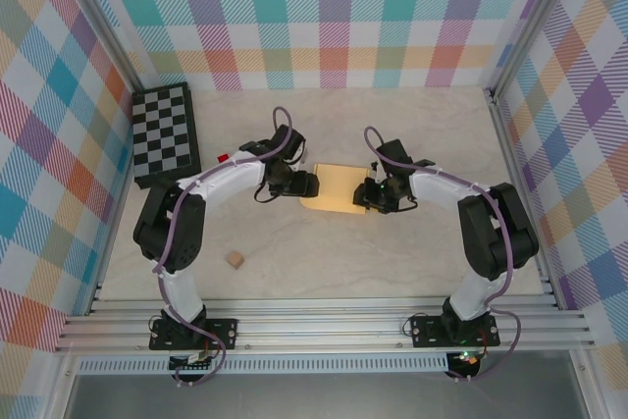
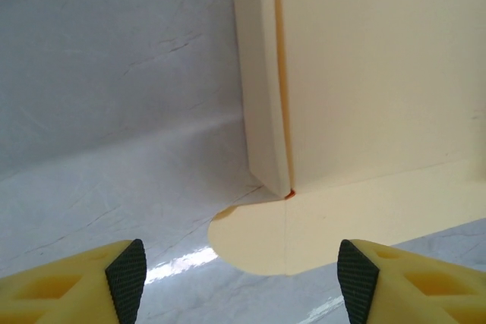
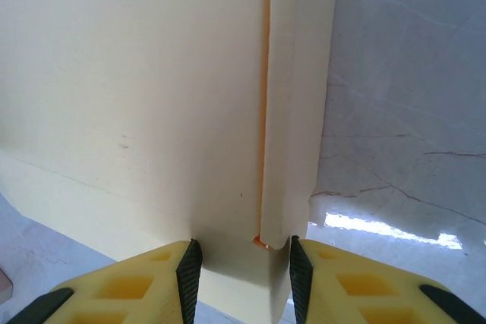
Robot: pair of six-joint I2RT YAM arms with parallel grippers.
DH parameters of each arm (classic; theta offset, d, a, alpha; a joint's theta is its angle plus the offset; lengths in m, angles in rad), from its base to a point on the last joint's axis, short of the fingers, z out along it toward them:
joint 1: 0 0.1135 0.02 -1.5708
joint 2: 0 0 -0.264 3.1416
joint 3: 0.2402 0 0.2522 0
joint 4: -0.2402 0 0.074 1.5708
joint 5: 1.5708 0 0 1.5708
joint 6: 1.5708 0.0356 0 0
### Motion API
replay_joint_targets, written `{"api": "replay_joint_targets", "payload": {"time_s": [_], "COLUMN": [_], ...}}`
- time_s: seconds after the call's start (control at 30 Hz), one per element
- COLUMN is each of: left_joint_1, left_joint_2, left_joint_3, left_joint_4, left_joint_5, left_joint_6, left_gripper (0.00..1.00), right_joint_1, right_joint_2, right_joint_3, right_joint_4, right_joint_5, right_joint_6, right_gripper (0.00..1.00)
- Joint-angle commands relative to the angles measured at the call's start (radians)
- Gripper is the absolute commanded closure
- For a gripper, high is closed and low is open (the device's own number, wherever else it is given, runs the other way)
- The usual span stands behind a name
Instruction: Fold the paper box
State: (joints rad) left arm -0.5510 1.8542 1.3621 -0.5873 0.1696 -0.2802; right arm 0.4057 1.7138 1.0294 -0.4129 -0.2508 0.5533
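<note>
At mid-table, the paper box (image 1: pixel 339 186) sits before the spread left end effector (image 2: pixel 241 271), right end effector (image 3: pixel 245 259) part open at its edge.

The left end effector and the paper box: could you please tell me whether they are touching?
Cannot tell. Left wrist view: the left end effector is open, one finger clear of the paper box, the other overlapping its edge, contact unclear.

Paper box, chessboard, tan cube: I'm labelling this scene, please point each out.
paper box (image 1: pixel 339 188): top external view, middle of its flat panel.
chessboard (image 1: pixel 165 134): top external view, centre of the board.
tan cube (image 1: pixel 235 259): top external view, its top face.
</note>
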Motion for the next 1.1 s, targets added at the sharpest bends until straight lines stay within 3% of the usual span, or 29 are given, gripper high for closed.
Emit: {"api": "replay_joint_targets", "payload": {"time_s": [0.0,0.4,0.73,0.8,0.87,0.93,1.07], "left_joint_1": [-0.023,-0.066,-0.069,-0.075,-0.074,-0.054,-0.046], "left_joint_2": [0.042,0.067,0.030,0.026,0.025,0.020,0.013], "left_joint_3": [0.035,0.017,-0.029,0.005,0.029,0.003,-0.049], "left_joint_4": [0.044,0.035,0.124,0.063,-0.011,0.000,0.073], "left_joint_5": [0.038,0.042,0.117,0.062,-0.038,-0.008,0.078], "left_joint_6": [-0.018,-0.081,-0.195,-0.132,-0.069,-0.070,-0.135], "left_gripper": [0.30,0.37,0.45,0.44,0.37,0.37,0.46], "right_joint_1": [-0.001,-0.001,0.000,-0.001,-0.001,-0.001,-0.001], "right_joint_2": [-0.006,0.007,0.018,0.022,0.024,0.026,0.032], "right_joint_3": [0.031,0.046,0.037,0.035,0.033,0.032,0.030], "right_joint_4": [-0.033,-0.021,0.019,0.020,0.024,0.025,0.037], "right_joint_5": [0.014,-0.020,-0.072,-0.070,-0.067,-0.071,-0.082], "right_joint_6": [-0.003,0.011,0.044,0.046,0.047,0.044,0.054], "right_gripper": [0.61,0.61,0.62,0.62,0.62,0.62,0.62]}}
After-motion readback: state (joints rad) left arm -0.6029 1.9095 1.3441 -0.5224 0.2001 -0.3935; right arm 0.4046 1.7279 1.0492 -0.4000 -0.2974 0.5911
